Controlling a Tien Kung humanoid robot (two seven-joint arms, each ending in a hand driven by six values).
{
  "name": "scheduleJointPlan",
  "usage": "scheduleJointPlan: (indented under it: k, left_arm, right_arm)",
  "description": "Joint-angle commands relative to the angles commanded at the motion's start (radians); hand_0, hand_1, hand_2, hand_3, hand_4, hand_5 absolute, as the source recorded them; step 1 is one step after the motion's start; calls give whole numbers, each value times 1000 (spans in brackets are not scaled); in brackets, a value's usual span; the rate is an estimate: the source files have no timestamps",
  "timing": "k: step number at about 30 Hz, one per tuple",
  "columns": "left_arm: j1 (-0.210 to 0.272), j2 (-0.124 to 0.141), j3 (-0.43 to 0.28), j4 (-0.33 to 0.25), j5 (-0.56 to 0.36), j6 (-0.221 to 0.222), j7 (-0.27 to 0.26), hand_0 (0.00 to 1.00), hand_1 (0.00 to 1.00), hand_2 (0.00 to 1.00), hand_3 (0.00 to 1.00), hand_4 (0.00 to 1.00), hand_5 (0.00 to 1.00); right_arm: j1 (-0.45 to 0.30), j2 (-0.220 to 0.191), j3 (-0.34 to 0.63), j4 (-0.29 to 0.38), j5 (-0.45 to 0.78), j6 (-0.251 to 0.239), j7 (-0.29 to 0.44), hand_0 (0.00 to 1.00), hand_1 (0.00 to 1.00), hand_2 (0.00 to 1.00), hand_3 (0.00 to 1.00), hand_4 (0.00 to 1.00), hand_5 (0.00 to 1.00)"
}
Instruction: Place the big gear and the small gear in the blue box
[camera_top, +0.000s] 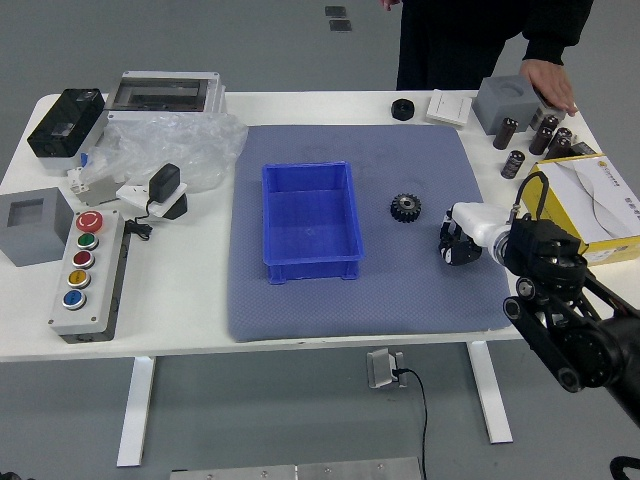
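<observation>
My right hand is over the right part of the grey-blue mat, its dark fingers pointing down; whether it holds a gear underneath cannot be made out. One black gear lies on the mat between that hand and the blue box, to the hand's upper left. Nothing lies inside the open blue box. No second gear can be told apart on the mat. My left arm is out of view.
A person stands at the far side, one hand near the grey block. A black roll lies beyond the mat. Dark cylinders and a yellow box stand right, a button panel and plastic wrap left.
</observation>
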Motion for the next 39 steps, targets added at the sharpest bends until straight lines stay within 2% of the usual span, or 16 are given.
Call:
scheduleJointPlan:
  k: [6, 14, 29, 33, 39]
  left_arm:
    - [0, 0, 2, 0, -3, 2, 0, 870, 841, 838, 883, 775, 752]
    - [-2, 1, 5, 1, -9, 3, -1, 870, 841, 838, 883, 774, 752]
    - [-4, 2, 8, 1, -16, 4, 0, 870, 841, 841, 885, 773, 751]
    - [-4, 3, 8, 1, -15, 3, 0, 870, 841, 839, 884, 773, 752]
    - [-6, 4, 7, 0, -13, 2, 0, 870, 841, 839, 884, 772, 754]
  right_arm:
    - [-1, -2, 12, 12, 0, -5, -2, 527, 436, 460, 504, 492, 149]
    - [0, -11, 40, 68, 0, 0, -8, 530, 433, 455, 502, 485, 135]
    - [40, -30, 49, 256, 0, 30, -16, 540, 432, 454, 501, 464, 136]
    - [74, -19, 32, 281, 0, 34, -15, 553, 430, 451, 502, 457, 134]
    - [133, 14, -9, 270, 0, 36, -12, 557, 430, 450, 498, 458, 133]
